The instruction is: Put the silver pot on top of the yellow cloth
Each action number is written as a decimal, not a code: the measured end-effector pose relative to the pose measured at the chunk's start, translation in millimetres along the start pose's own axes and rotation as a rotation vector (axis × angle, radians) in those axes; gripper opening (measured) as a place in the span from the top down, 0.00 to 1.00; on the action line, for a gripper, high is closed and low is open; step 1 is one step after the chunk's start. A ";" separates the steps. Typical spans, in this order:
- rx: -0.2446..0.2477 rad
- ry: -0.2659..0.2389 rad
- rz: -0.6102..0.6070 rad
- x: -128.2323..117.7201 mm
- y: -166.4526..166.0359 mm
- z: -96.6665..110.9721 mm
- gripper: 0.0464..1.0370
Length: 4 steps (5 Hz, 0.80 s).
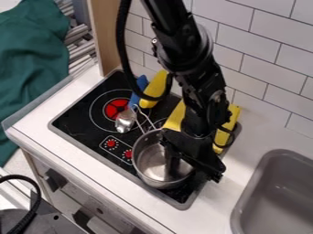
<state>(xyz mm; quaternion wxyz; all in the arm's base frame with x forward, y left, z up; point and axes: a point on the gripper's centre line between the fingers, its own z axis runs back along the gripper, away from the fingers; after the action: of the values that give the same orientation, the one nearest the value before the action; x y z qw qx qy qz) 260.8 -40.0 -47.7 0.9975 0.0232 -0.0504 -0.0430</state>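
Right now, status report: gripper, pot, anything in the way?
Gripper at silver pot. Pot not yet on yellow cloth. Arm hides part of cloth; spoon beside pot.

Stove (79,136): one. Pots: one, on right part of stove (143,170). Spoons: one, silver bowl, blue handle, left of pot (125,121). Yellow cloth: two patches at stove's back right, can't tell if one piece (175,117). Other yellow things: one, at stove's back edge (155,90). Red dials: two, stove's front (110,143). Sinks: one, right of stove (252,192). Green cloths: one, beyond stove's left side (34,59). Robot arms: one, over stove (198,82).Stove (79,136): one. Pot (143,170): one, on stove's right part. Spoon (125,121): one, on stove's left half. Yellow cloth (175,117): two patches at stove's back right, can't tell if one piece. Other yellow thing (155,90): one, toward stove's back edge. Red dials (110,143): two, along stove's front. Sink (252,192): one, right of stove. Green cloth (34,59): one, beyond stove's left side. Robot arm (198,82): one, over stove.
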 end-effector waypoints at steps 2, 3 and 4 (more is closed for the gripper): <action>0.020 -0.040 -0.049 -7.7 -3.1 13.5 0.85; -0.024 -0.121 0.046 -1.2 -16.1 45.2 0.97; -0.075 -0.166 0.144 1.5 -30.0 71.7 0.99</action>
<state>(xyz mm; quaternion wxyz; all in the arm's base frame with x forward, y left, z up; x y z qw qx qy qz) 252.4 -73.0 22.2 0.9906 -0.0213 -0.1329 0.0254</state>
